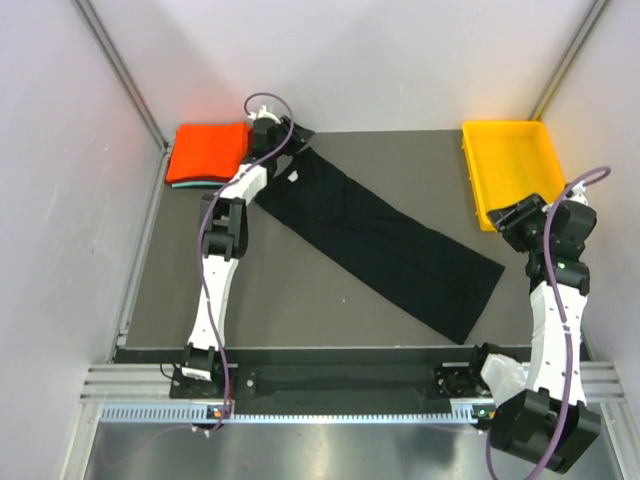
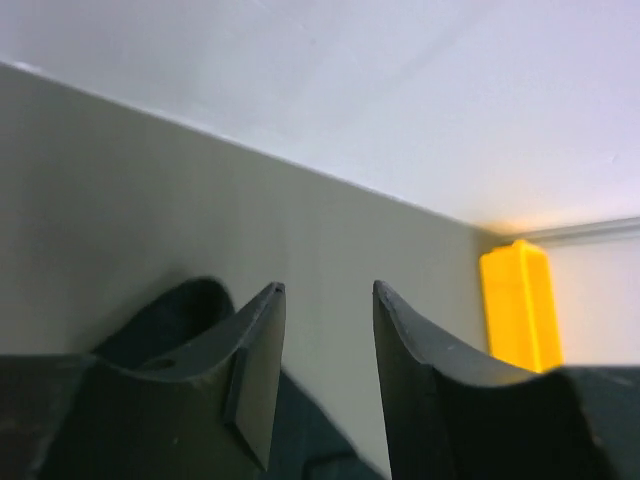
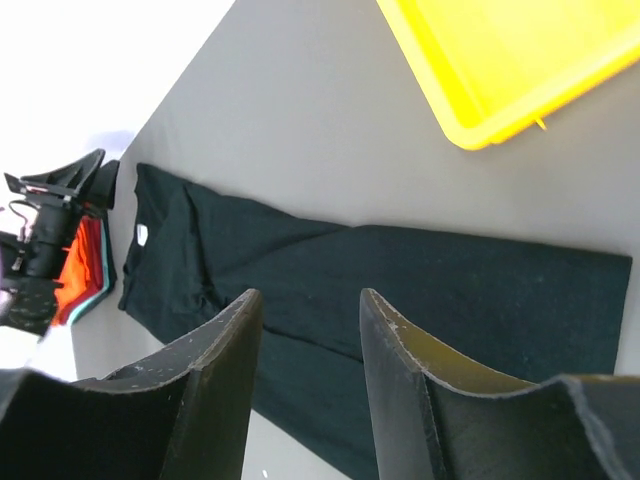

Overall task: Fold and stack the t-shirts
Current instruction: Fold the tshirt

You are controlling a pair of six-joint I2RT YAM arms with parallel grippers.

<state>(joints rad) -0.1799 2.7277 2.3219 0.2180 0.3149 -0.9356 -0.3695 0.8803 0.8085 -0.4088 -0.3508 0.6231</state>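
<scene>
A black t-shirt (image 1: 380, 238), folded into a long strip, lies diagonally across the dark mat from far left to near right; its white neck label (image 1: 293, 177) faces up. My left gripper (image 1: 300, 134) hovers at the collar end, open, with nothing between its fingers and black cloth (image 2: 300, 430) just below them. My right gripper (image 1: 508, 218) is raised off the hem end beside the tray, open and empty (image 3: 310, 295), looking down on the black t-shirt (image 3: 400, 270). A folded orange-red t-shirt (image 1: 208, 152) lies on a teal one (image 1: 196, 184) at the far left corner.
A yellow plastic tray (image 1: 510, 165) stands at the far right of the mat, also in the left wrist view (image 2: 520, 310) and the right wrist view (image 3: 500, 60). White walls and metal frame posts close in the table.
</scene>
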